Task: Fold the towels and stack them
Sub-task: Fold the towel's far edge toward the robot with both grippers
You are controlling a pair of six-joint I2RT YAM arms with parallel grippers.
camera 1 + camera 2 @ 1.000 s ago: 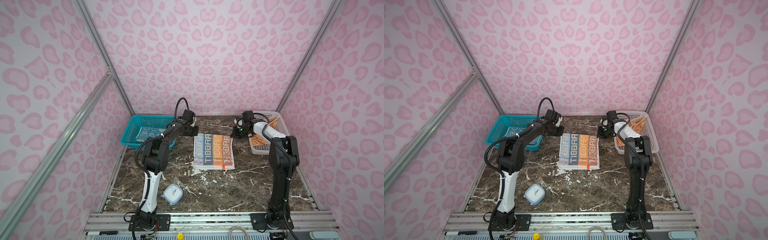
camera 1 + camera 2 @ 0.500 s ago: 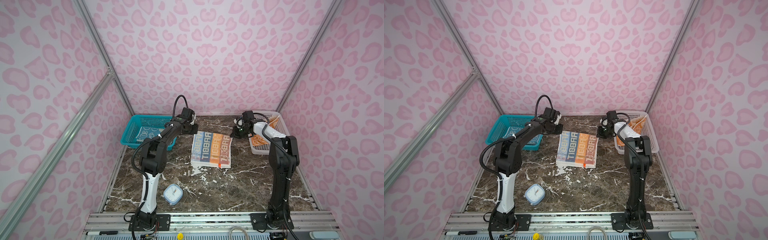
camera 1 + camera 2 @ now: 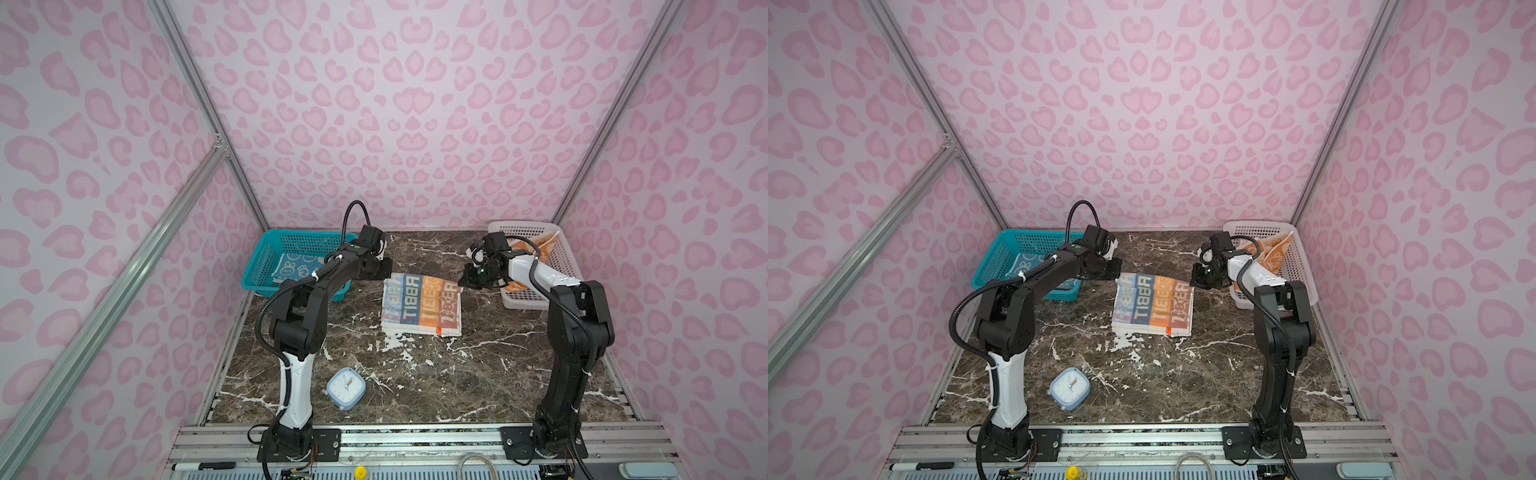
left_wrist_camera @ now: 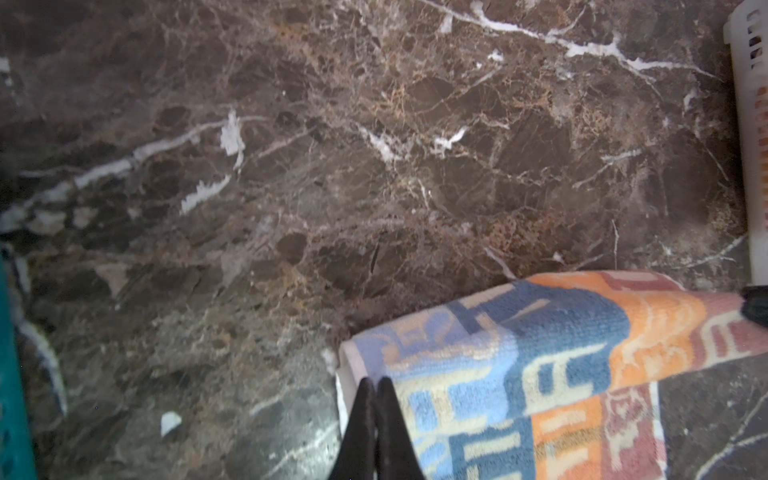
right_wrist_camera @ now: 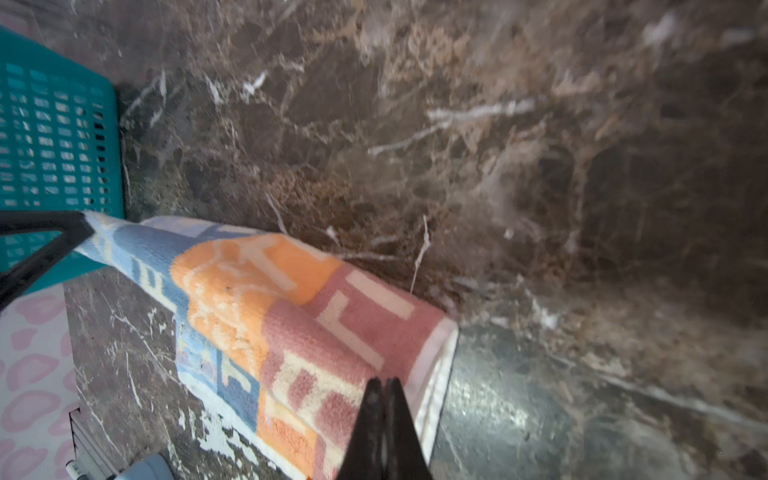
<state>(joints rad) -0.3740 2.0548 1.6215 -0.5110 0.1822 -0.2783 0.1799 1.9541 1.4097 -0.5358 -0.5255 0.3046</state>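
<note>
Pinching the far left corner of the striped RABBIT towel (image 4: 519, 374), the left end effector (image 4: 376, 386) has its black fingers pressed together on the cloth's white hem. The right end effector (image 5: 384, 384) is likewise clamped on the far right corner of the same towel. Between the two grips the towel's far edge is raised off the layer beneath it, as both wrist views show.

In both top views the towel (image 3: 422, 305) lies in the middle of the marble bench (image 3: 415, 374), towards its far edge, with the left end effector (image 3: 387, 273) and the right end effector (image 3: 462, 282) at its far corners.

A blue towel (image 3: 297, 268) sits in the teal basket (image 3: 257, 266) at the far left corner. An orange-and-cream towel (image 3: 544, 245) lies in the white basket (image 3: 523, 297) at the far right corner. A small blue clock (image 3: 346, 388) rests near the bench's front edge, just beside the left arm.
</note>
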